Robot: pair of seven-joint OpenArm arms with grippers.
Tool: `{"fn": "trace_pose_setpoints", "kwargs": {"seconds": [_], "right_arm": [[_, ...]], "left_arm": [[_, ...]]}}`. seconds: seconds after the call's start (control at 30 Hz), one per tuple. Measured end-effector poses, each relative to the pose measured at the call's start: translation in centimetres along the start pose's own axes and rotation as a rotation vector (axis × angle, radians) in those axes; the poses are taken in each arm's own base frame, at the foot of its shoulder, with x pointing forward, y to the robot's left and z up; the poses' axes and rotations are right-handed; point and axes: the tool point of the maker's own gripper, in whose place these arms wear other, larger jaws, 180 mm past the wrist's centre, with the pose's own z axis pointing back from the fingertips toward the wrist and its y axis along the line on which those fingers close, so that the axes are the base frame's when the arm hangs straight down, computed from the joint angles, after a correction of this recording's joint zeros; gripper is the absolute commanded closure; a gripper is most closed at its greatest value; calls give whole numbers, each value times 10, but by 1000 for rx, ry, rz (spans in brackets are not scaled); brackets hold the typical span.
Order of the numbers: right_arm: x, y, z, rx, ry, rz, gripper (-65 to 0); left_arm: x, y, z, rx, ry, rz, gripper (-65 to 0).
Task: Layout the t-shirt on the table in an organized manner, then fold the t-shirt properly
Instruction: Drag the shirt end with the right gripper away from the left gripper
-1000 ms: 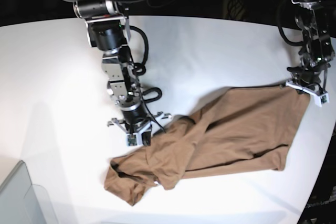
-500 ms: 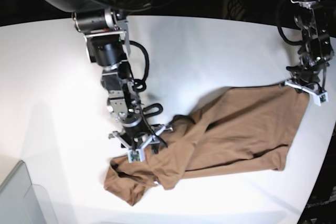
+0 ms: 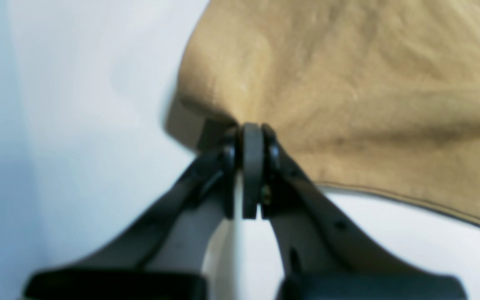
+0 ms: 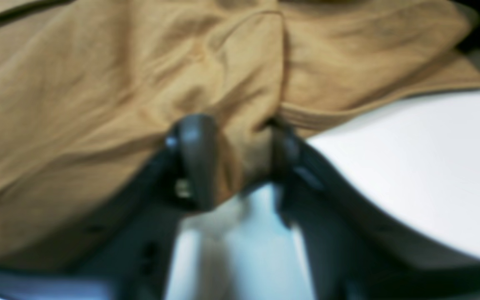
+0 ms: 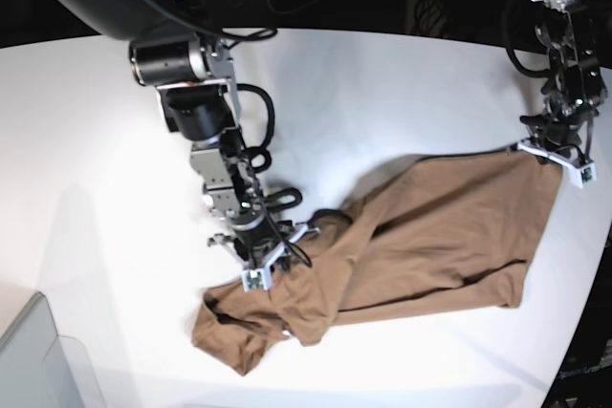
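I have the worktop filling the base view, a broad, smooth white slab with a curved far edge and a faint sheen. On it lies the t-shirt, plain brown cotton with a soft matte weave, stretched in a long slanting band from the worktop's right edge down toward the front middle. Its right part lies fairly flat with shallow diagonal creases, while the lower left end is bunched and rumpled into overlapping folds, with one dark opening showing at the far left tip. In the right wrist view I can make out a stitched hem ridge running along the cloth's edge where it meets the white surface. My two arms are dark metal with black cabling. The left tool sits at the shirt's upper right corner, and in its own camera I see its black jaws pressed together with the corner of the fabric pinched between them, the cloth fanning out from that point. The right tool is down on the bunched part near the middle left; in its wrist view the two dark fingers stand a little apart with a ridge of brown cloth gathered between them, but I cannot tell whether they are truly clamping it.
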Motion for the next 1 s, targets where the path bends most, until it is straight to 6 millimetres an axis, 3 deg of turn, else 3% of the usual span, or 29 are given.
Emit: {"fn": "trace_pose_setpoints", "kwargs": {"seconds": [0.03,0.17,0.33,0.57,0.77,0.9,1.0], "right_arm": [[-1,2,1,1,-8,-2,0],[-4,2,12,-6,-24,-2,0],[-11,-2,47,-28,-70,2,0],[39,-10,67,-60,-129,20,0],[28,-20,89,-73,-11,46,0],[33,-15,104,-41,41,90,0],[2,-16,113,5,224,161,0]], "left_arm": [[0,0,0,0,-1,0,-1],[2,6,1,11,-9,32,-1],[6,21,5,43,-28,97,-1],[-5,23,7,45,-13,108,-1],[-20,14,18,31,-3,103,-1],[-14,7,24,18,-32,96,-1],[-18,7,25,18,-23,96,-1]]}}
